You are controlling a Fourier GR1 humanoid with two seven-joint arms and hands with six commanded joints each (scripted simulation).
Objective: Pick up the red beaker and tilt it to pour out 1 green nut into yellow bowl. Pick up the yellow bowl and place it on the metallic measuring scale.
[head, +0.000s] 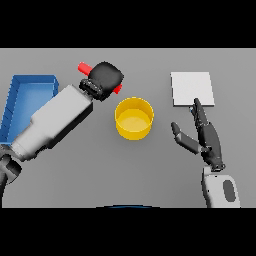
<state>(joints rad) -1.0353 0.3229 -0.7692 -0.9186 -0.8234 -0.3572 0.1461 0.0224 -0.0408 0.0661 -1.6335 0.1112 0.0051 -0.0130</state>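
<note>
Upper left of centre, the left hand (105, 76) was curled round the red beaker (84, 67), just up-left of the yellow bowl (134, 118). Tipping should be slow, mouth over the bowl. The right hand (206, 137), fingers spread, idled below the measuring scale (192, 88).

Bowl (134, 118) mid-table, between tray (27, 95) at left and scale (192, 89) at right rear.
Beaker (85, 68) left of and behind bowl, in left hand (105, 77); right hand (205, 137) just before scale.
</note>
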